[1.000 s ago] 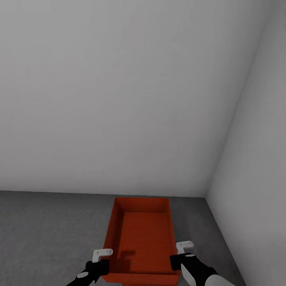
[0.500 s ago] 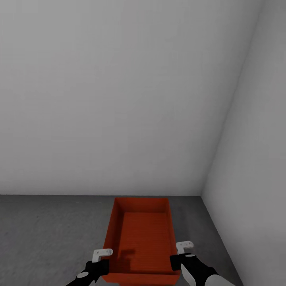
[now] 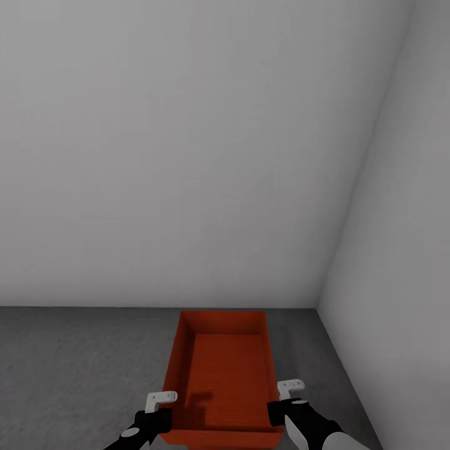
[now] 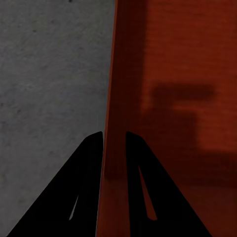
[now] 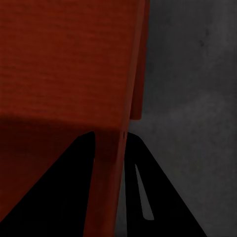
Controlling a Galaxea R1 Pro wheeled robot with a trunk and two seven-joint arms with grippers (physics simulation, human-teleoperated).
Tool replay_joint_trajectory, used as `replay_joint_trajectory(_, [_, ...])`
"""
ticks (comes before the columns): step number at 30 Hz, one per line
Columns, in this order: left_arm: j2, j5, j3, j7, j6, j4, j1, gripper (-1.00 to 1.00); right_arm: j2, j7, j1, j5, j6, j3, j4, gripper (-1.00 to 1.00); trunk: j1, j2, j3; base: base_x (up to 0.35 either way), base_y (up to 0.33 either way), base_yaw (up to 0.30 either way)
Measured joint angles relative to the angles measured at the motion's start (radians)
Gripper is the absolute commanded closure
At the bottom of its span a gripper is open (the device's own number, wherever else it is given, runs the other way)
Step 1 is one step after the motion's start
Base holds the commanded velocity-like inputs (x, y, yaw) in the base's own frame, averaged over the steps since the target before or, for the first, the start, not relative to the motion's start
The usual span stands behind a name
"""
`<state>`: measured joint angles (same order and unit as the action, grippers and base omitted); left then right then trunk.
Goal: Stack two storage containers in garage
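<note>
Head view: both my end effectors, left (image 3: pixel 161 398) and right (image 3: pixel 289 387), clamp the storage container (image 3: pixel 223 369) walls above the garage floor (image 3: pixel 75 369); next, lowering it.

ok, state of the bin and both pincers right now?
storage container: upright, open-topped, empty, gripped by both side walls over the concrete floor
left pincer: shut on the container's left wall
right pincer: shut on the container's right wall

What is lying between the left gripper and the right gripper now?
In the head view, the red-orange open-topped plastic storage container lies between the left gripper and the right gripper, each clamped on a side wall.
</note>
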<state>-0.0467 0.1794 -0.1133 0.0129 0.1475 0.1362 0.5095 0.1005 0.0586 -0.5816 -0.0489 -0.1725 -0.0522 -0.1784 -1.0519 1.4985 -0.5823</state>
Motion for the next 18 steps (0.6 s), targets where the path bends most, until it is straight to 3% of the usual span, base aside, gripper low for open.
replay_joint_trajectory(13, [0.0,0.0,0.0,0.0,0.0,0.0,0.0,1.0,0.0,0.0,0.0,0.0,0.0,0.0,0.0,1.0,0.0,0.0,0.0,0.0,0.0,-0.008])
replay_joint_trajectory(18, [0.0,0.0,0.0,0.0,-0.001,0.0,0.0,1.0,0.0,0.0,0.0,0.0,0.0,0.0,0.0,1.0,0.019,-0.035,0.016,0.0,0.0,-0.095])
